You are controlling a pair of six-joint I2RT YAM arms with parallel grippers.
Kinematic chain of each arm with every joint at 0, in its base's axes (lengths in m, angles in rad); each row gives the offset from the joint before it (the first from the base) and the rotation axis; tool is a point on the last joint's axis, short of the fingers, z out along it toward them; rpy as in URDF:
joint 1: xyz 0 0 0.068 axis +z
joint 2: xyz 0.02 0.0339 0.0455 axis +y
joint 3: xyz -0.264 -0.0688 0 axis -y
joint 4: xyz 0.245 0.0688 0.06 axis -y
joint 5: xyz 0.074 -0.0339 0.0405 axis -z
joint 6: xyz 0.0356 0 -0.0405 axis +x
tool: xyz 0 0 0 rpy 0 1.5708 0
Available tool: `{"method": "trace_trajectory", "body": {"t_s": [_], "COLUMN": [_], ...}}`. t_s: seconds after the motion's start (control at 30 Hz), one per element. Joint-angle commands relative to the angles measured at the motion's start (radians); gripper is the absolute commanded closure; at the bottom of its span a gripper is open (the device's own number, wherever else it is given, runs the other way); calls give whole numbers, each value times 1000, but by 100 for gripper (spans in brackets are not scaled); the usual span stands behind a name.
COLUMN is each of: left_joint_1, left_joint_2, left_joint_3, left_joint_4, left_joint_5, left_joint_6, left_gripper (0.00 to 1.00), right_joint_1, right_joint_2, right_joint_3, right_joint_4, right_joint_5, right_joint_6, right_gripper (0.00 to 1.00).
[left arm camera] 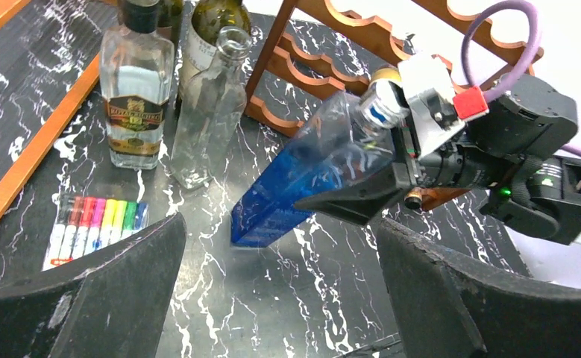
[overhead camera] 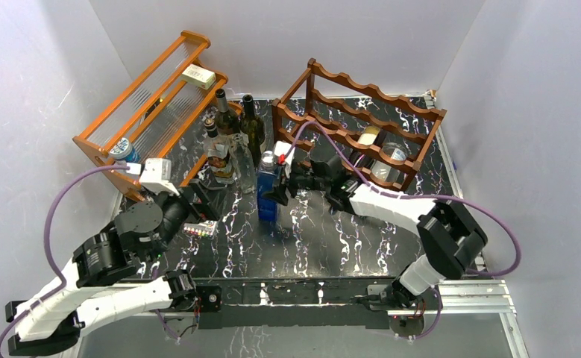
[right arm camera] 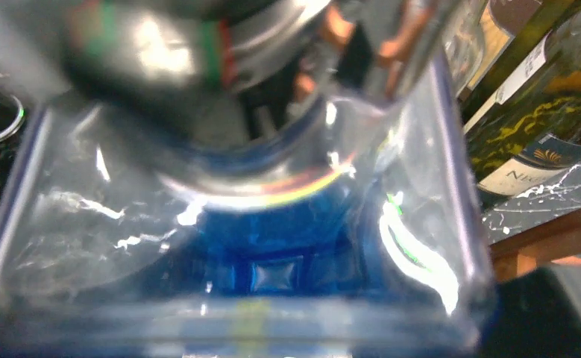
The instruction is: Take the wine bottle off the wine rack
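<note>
1. Bottle and place: the blue wine bottle (overhead camera: 267,198) stood upright, off the wine rack (overhead camera: 362,112) and just left of the rack's near left corner. Its bottom was on the desk (overhead camera: 309,239) or just above it; I could not tell which.
2. The right gripper (overhead camera: 279,183) was closed on the wine bottle near its top. The left gripper (left arm camera: 280,294) was wide open and held nothing, over the near left of the desk.
3. To do this step well, I think the right gripper should set the wine bottle flat on a bare spot and let go only when it stands alone. It should then pull straight back, away from the clear bottles (left arm camera: 134,89) on the left.
4. The top view showed the whole wine rack, with other bottles (overhead camera: 373,138) lying in it. The left wrist view showed a dark finger across the wine bottle's shoulder, and a pack of markers (left arm camera: 97,224). The right wrist view showed mostly a blurry look down through the glass.
</note>
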Motion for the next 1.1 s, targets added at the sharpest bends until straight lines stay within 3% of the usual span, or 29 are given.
{"method": "trace_trajectory", "body": {"t_s": [0.0, 0.3, 0.6, 1.03, 1.07], "left_joint_1": [6, 5, 5, 5, 5], "left_joint_2": [-65, -118, -147, -150, -147], "left_joint_3": [33, 51, 57, 48, 47], "left_joint_4": [-106, -172, -206, -189, -188], "left_joint_5": [-45, -42, -34, -32, -30], "left_joint_6": [-70, -93, -115, -93, -92], "left_gripper": [2, 2, 2, 2, 2], "right_joint_1": [7, 6, -6, -8, -8], "right_joint_2": [6, 118, 263, 351, 344], "right_joint_3": [123, 197, 309, 368, 363], "right_joint_4": [244, 314, 367, 365, 364], "right_joint_5": [189, 390, 467, 559, 563], "right_joint_6": [49, -28, -28, 13, 13], "right_gripper": [100, 100, 100, 100, 93]}}
